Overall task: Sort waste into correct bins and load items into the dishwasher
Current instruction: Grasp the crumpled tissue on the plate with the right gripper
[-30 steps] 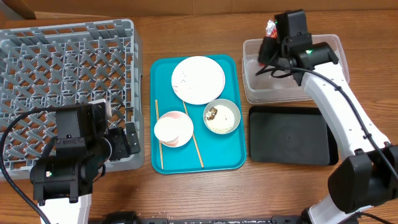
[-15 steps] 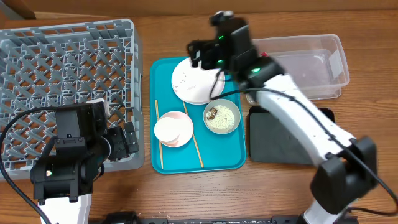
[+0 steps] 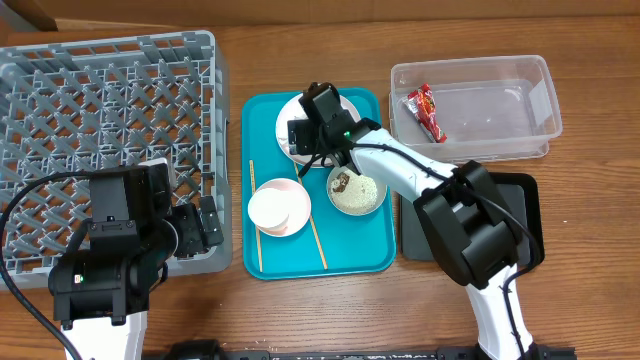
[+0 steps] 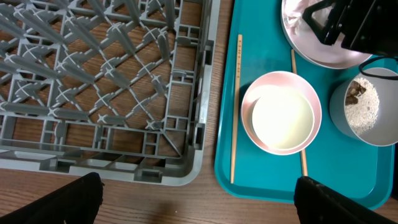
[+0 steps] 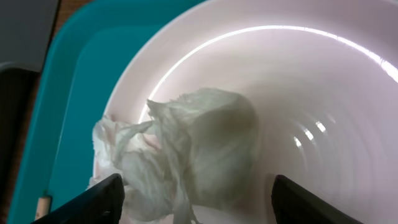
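The red, glossy snack wrapper [image 3: 424,111] lies in the clear plastic tub [image 3: 495,115]; its print is too small to read. Your right gripper [image 5: 196,190] hangs over the smooth round white plate [image 5: 298,93] on the teal tray [image 3: 350,245]. Its jaws are spread wide on either side of the crumpled white tissue [image 5: 193,143] lying on the plate. Your left gripper [image 4: 198,200], jaws also wide, hovers by the edge of the grey lattice dish rack [image 4: 112,74]. Rice grains [image 4: 367,112] fill the grey-green bowl [image 4: 339,121].
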`<state>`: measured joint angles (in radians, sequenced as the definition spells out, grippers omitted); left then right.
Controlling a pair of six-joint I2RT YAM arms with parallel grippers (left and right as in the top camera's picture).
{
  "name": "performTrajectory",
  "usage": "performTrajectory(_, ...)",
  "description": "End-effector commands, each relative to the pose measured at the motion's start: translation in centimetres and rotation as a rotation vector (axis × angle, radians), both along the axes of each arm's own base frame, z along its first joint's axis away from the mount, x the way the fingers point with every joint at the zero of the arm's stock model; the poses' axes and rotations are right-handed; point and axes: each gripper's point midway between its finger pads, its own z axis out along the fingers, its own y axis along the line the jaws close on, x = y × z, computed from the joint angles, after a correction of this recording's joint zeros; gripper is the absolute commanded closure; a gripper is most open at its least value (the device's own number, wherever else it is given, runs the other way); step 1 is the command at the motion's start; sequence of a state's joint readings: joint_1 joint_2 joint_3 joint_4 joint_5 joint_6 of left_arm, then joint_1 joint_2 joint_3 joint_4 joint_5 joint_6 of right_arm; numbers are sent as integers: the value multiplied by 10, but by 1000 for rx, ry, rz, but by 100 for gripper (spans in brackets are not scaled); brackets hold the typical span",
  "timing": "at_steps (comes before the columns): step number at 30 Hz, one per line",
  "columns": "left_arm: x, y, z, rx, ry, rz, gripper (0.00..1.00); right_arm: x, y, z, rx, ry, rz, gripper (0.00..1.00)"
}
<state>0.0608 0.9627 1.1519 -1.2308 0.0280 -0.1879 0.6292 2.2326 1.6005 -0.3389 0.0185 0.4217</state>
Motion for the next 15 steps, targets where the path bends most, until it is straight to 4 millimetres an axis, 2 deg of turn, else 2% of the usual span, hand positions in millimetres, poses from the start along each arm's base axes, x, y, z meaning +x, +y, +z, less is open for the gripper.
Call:
performTrajectory(1, 3, 3, 9, 10, -27, 11, 0, 3, 4, 2, 16, -5, -19, 38)
performTrajectory(3, 3, 3, 9, 10, -27, 11, 0, 4, 5, 5, 20, -11, -19, 57)
performTrajectory(4, 3, 3, 9, 10, -27, 11, 0, 5, 5, 12, 28, -21, -19, 71)
performTrajectory(7, 3, 3, 9, 10, -26, 11, 0, 14, -1, 43, 60, -68, -36, 96)
performTrajectory(9, 3, 3, 9, 10, -26, 11, 0, 18, -9, 65, 78, -94, -52, 96)
performTrajectory(10, 3, 3, 9, 10, -26, 11, 0, 22, -21, 88, 92, -118, -73, 96)
performTrajectory(11, 3, 3, 9, 10, -26, 11, 0, 23, -28, 99, 95, -128, -86, 96)
performTrajectory(12, 3, 3, 9, 10, -26, 11, 0, 25, -54, 131, 94, -154, -131, 96)
performTrajectory(14, 3, 3, 9, 11, -26, 11, 0, 26, -86, 158, 75, -177, -193, 96)
performTrajectory(15, 3, 3, 9, 11, -26, 11, 0, 26, -98, 164, 68, -180, -217, 96)
